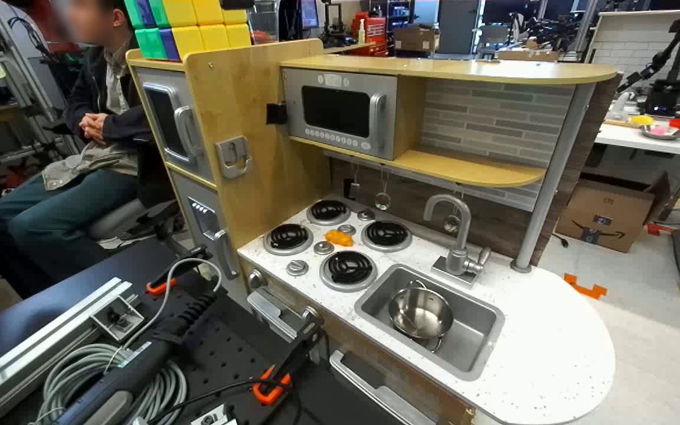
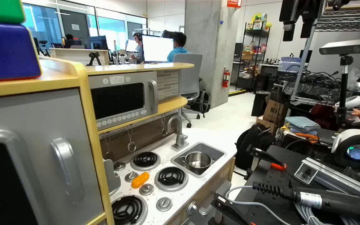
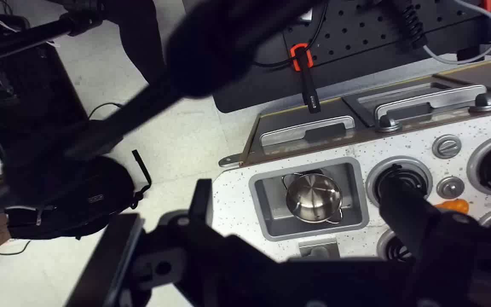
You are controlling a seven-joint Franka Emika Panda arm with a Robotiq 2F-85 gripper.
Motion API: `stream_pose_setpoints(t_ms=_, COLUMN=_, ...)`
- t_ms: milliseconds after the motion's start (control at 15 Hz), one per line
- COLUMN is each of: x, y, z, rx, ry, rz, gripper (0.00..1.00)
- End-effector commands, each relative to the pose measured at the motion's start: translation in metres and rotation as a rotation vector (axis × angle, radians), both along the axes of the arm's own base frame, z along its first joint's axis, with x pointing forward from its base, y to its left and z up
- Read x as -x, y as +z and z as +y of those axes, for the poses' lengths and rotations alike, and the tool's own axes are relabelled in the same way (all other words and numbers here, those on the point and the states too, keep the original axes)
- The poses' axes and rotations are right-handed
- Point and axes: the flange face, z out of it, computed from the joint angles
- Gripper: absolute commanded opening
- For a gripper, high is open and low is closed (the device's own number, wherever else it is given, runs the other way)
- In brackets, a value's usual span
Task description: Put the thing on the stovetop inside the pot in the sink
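My end effector (image 2: 297, 32) has jaws apart; the orange thing (image 3: 456, 206) lies below, rightward in the wrist view (its long axis roughly toward the sink (image 1: 473, 327)).

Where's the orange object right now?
In an exterior view, the orange object lies on the white stovetop, left of the sink in the picture, amid four black burners and close to two small knobs.

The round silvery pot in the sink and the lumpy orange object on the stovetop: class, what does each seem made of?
Round silvery pot: polished metal, probably steel; bright streaks radiate across its shiny bottom.
Lumpy orange object: perhaps plastic or rubber, fairly smooth; bright colour and rounded surface fit either.
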Motion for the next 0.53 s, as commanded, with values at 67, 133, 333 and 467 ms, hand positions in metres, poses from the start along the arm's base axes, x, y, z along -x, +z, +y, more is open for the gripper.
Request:
stream_pose_setpoints(t_ms=67, x=0.000, y=0.001, z=0.000, rx=0.000, ry=0.000, rz=-0.001, gripper=1.00)
stream_pose_setpoints(t_ms=133, x=0.000, y=0.001, z=0.000, rx=0.000, ry=0.000, rz=-0.001, gripper=1.00)
stream_pose_setpoints(t_ms=333, x=0.003, y=-0.001, z=0.001, rx=-0.005, ry=0.112, rz=0.095, gripper=1.00)
stream_pose_setpoints(t_ms=467, x=0.018, y=-0.001, z=-0.004, rx=-0.041, ry=0.219, rz=0.097, gripper=1.00)
